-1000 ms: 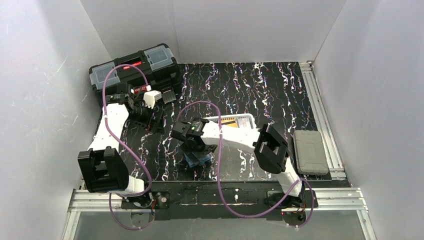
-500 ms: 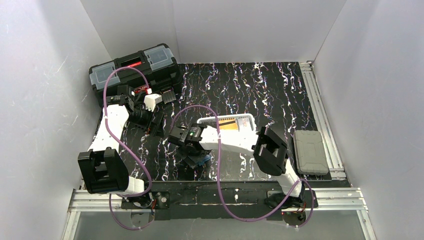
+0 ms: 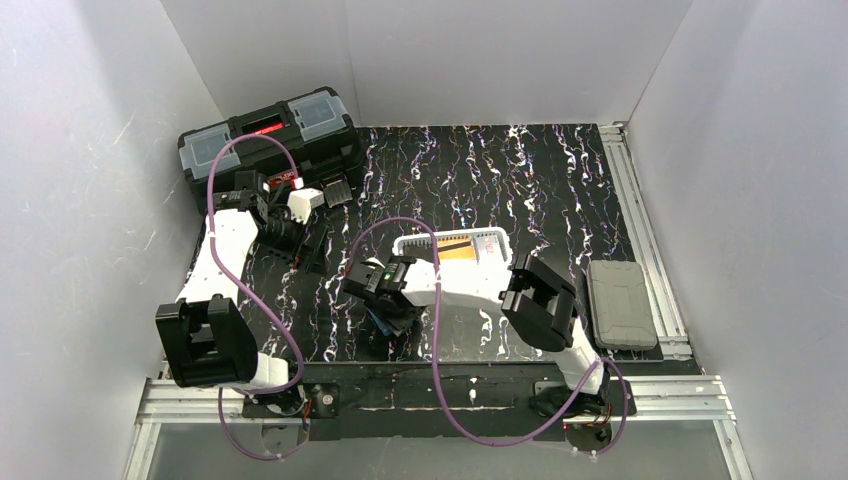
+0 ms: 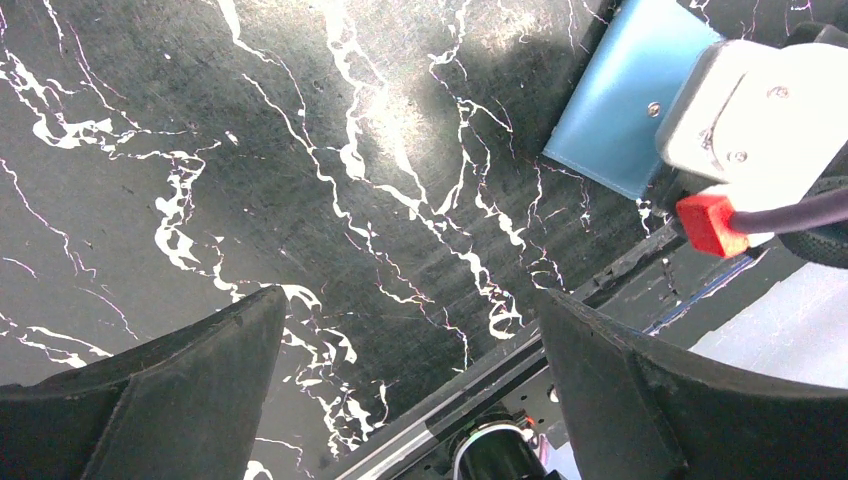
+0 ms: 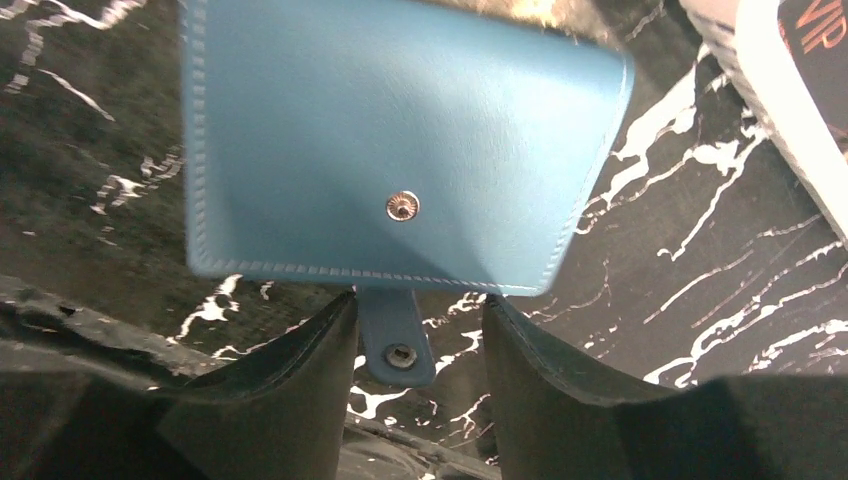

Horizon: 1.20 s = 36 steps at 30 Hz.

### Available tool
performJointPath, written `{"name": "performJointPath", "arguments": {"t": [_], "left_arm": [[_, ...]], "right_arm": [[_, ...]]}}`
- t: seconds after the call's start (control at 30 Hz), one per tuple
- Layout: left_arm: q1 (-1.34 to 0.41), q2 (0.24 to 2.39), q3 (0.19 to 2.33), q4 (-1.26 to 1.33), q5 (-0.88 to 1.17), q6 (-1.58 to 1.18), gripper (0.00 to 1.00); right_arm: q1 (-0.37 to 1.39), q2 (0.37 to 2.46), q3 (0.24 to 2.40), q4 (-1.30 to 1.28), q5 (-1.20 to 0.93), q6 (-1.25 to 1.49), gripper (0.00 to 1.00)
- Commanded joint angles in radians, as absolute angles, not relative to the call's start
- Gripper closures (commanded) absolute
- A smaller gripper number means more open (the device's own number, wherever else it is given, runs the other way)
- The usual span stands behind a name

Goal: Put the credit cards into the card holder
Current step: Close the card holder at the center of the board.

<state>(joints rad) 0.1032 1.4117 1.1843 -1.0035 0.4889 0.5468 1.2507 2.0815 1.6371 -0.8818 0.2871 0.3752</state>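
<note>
The teal-blue card holder (image 5: 400, 150) lies closed on the black marbled mat, its snap tab (image 5: 395, 340) unfastened and pointing toward me. My right gripper (image 5: 420, 305) is low over it, open, with the tab between its fingers; the left finger touches the tab and the right one stands apart. From above, the holder (image 3: 384, 323) is mostly covered by that gripper (image 3: 385, 310). An orange credit card (image 3: 455, 247) and a black one (image 5: 815, 40) lie in the white mesh basket (image 3: 490, 240). My left gripper (image 4: 410, 310) hangs wide open and empty over the mat (image 3: 312, 250).
A black toolbox (image 3: 270, 135) stands at the back left behind the left arm. A grey flat case (image 3: 620, 303) lies beside the right rail. The basket's rim (image 5: 770, 90) is just right of the holder. The table's near rail (image 4: 560, 320) runs close below the holder.
My right gripper has come down and toward the near edge over the holder, and its jaws have narrowed around the tab. The left arm has hardly moved.
</note>
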Motion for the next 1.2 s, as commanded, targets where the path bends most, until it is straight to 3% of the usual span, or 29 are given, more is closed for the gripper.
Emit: {"name": "performJointPath", "arguments": {"t": [0.0,0.17,0.63,0.97,1.1,1.17], "left_arm": [[0.107,1.394,1.18,-1.039,0.496,0.549,0.02],[0.107,1.392,1.171,-1.045,0.492,0.556,0.02],[0.107,1.354,1.119,-1.026,0.501,0.58,0.02],[0.104,1.053,1.013,-0.911,0.658,0.774,0.02],[0.105,0.962,1.041,-1.019,0.758,0.995,0.02],[0.104,0.902,1.034,-1.037,0.801,0.964,0.02]], "right_arm": [[1.249,2.005,1.594,-0.857,0.366,0.397,0.45],[1.242,1.984,1.55,-0.846,0.399,0.4,0.5],[1.174,1.889,1.402,-0.801,0.426,0.39,0.5],[1.125,1.867,1.441,-0.807,0.309,0.412,0.5],[1.089,1.83,1.431,-0.787,0.243,0.44,0.51],[1.082,1.809,1.437,-0.793,0.232,0.447,0.51]]}}
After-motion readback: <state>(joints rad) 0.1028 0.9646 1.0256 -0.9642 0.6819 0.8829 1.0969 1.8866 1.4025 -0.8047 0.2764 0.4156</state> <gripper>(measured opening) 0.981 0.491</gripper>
